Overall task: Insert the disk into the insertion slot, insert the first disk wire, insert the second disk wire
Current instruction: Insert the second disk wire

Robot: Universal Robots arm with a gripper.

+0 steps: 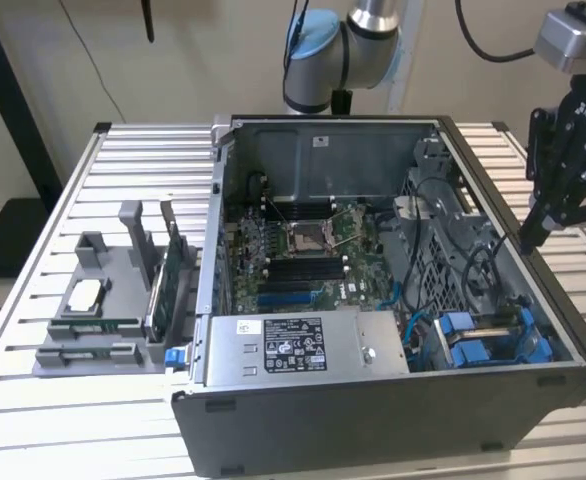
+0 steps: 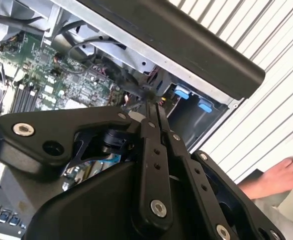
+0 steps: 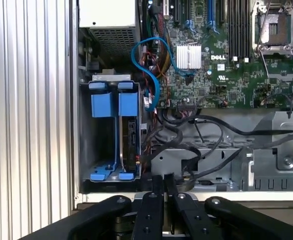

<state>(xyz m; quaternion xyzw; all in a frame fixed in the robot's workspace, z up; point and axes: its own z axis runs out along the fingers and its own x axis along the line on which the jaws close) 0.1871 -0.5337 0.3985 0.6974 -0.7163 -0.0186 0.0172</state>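
While the gripper (image 1: 526,238) hovers above the case (image 1: 373,420) edge in the exterior view, the disk (image 1: 473,340) stands inside. Second wrist view: fingers (image 2: 149,145) pressed together, apparently empty. First wrist view: the disk fills its slot (image 3: 85,150) and cables (image 3: 172,131) crowd beside it, so wiring likely wants a square, slow approach.

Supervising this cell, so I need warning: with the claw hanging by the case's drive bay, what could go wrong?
1. Loose black cables lie beside the insertion slot; the shut claw might snag them going in.
2. The claw sits close to the case wall and could strike it.
3. A person's hand is close to the case; a swing might hit it.
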